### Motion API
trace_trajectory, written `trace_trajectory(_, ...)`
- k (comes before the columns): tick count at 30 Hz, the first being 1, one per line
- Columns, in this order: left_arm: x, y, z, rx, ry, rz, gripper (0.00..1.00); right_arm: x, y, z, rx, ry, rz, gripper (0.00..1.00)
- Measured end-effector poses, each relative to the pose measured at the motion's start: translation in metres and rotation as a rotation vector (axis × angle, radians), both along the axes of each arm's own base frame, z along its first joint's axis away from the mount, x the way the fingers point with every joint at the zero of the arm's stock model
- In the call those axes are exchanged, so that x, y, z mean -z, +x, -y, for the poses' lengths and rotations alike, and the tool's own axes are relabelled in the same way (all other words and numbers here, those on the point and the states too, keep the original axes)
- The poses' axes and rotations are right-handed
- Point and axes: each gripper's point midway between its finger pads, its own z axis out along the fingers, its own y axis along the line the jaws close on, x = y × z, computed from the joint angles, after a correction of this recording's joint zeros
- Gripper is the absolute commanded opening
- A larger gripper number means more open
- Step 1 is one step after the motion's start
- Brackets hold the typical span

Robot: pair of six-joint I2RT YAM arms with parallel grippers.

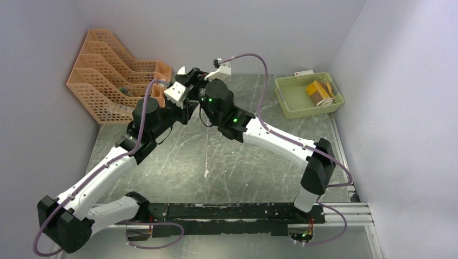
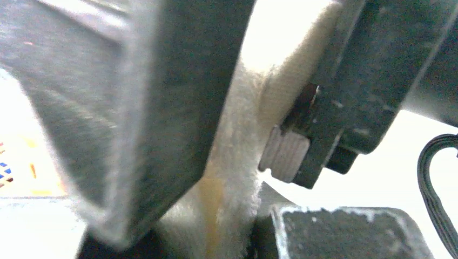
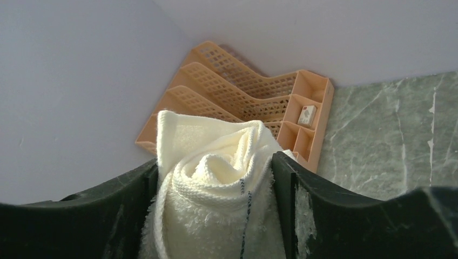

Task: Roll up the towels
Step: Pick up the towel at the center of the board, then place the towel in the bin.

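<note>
Grey-green marbled worktop (image 1: 227, 162) between pale walls, with an orange rack (image 1: 116, 75) in its far left corner and a green basket (image 1: 316, 110) near its far right corner. The yellow towel (image 1: 317, 91) lies bundled in the basket.

The cream towel (image 3: 216, 205) is where both arms meet, near the far edge and just right of the rack. It is wound into a roll, and held well clear of the worktop. The right gripper (image 3: 216, 162) clasps the roll with a finger pressed on each flank, the spiral end facing its camera. The left gripper (image 2: 237, 178) pinches the same towel, the pile squeezed between its fingers.

The roll looks loose, and one outer flap stands free behind it. If either gripper lets go too soon, or the arms pull apart, the layers would likely spring open. The soft pile could also slip through a light clasp. The grippers sit very close together, so a careless move might knock one against the other.
</note>
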Motion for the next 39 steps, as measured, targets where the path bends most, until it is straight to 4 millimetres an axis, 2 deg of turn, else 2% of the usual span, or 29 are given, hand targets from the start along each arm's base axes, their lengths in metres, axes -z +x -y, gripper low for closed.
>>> trace_trajectory(5, 0.002, -0.006, -0.009, -0.032, 0.004, 0.01, 0.07, 0.012, -0.008, -0.008, -0.067, -0.026, -0.009, 0.45)
trace_trajectory(10, 0.005, -0.009, -0.016, -0.064, 0.01, 0.019, 0.07, 0.015, -0.018, -0.016, -0.145, -0.038, -0.004, 0.0)
trace_trajectory(17, 0.005, -0.008, -0.018, -0.079, 0.018, 0.027, 0.08, 0.015, -0.021, -0.019, -0.188, -0.07, 0.021, 0.0)
trace_trajectory(19, 0.005, -0.008, -0.018, -0.078, 0.017, 0.028, 0.27, 0.014, -0.02, -0.019, -0.192, -0.077, 0.028, 0.0)
trace_trajectory(21, 0.005, -0.009, -0.018, -0.076, 0.013, 0.033, 0.55, 0.014, -0.019, -0.017, -0.196, -0.079, 0.037, 0.0)
trace_trajectory(22, 0.006, -0.01, -0.017, -0.071, 0.01, 0.035, 0.82, 0.016, -0.017, -0.015, -0.196, -0.084, 0.042, 0.0)
trace_trajectory(23, 0.007, -0.012, -0.016, -0.059, 0.008, 0.039, 0.97, 0.017, -0.017, -0.013, -0.198, -0.094, 0.046, 0.0)
trace_trajectory(24, 0.008, -0.015, -0.015, -0.046, 0.004, 0.047, 1.0, 0.019, -0.014, -0.009, -0.196, -0.106, 0.049, 0.0)
trace_trajectory(26, 0.0, -0.023, -0.014, -0.026, -0.03, 0.072, 1.0, 0.022, 0.001, 0.004, -0.176, -0.139, 0.055, 0.0)
trace_trajectory(28, -0.018, -0.031, -0.016, -0.012, -0.071, 0.125, 1.0, 0.029, 0.021, 0.023, -0.156, -0.174, 0.056, 0.0)
trace_trajectory(31, -0.045, -0.044, -0.02, 0.011, -0.124, 0.2, 1.0, 0.046, 0.06, 0.071, -0.137, -0.239, 0.058, 0.0)
trace_trajectory(35, -0.051, -0.056, -0.018, 0.058, -0.131, 0.217, 1.0, 0.055, 0.111, 0.145, -0.143, -0.352, 0.056, 0.0)
trace_trajectory(37, -0.047, -0.06, -0.016, 0.082, -0.122, 0.204, 1.0, 0.047, 0.134, 0.175, -0.168, -0.43, 0.065, 0.0)
trace_trajectory(39, -0.041, -0.062, -0.014, 0.098, -0.108, 0.184, 1.0, 0.031, 0.159, 0.2, -0.207, -0.528, 0.095, 0.0)
